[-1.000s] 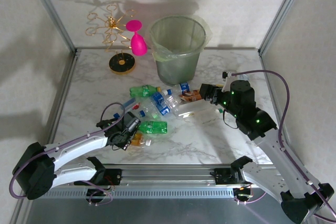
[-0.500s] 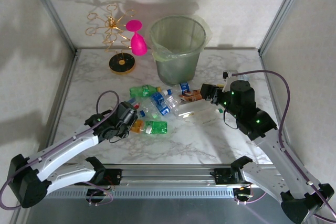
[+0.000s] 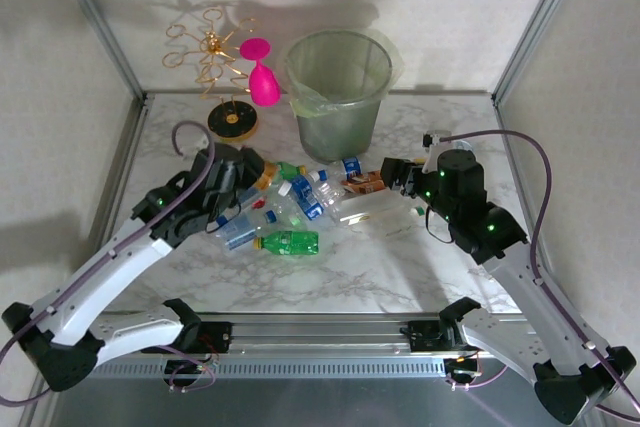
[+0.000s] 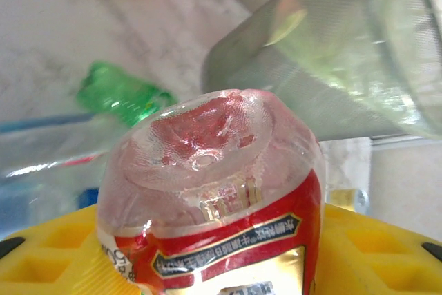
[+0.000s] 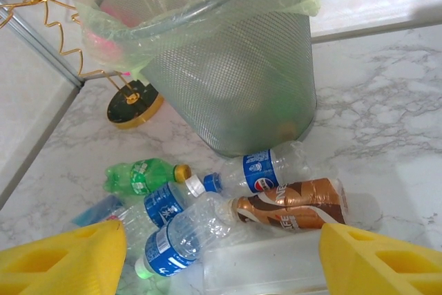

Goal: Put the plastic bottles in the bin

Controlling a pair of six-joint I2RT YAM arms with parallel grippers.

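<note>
The left gripper (image 4: 214, 260) pinches a clear red-labelled bottle (image 4: 207, 164) between its yellow fingers (image 4: 48, 253), jaws narrow, the bottle's base pointing toward the bin (image 4: 331, 67); from above, this sits at the left edge of the pile of bottles (image 3: 300, 202), near and left of the bin; the right gripper (image 5: 221, 264) stands wide, gripping nothing, the pile on the marble table (image 3: 400, 267) just beyond it, a brown-labelled bottle (image 5: 297, 205) closest.
</note>
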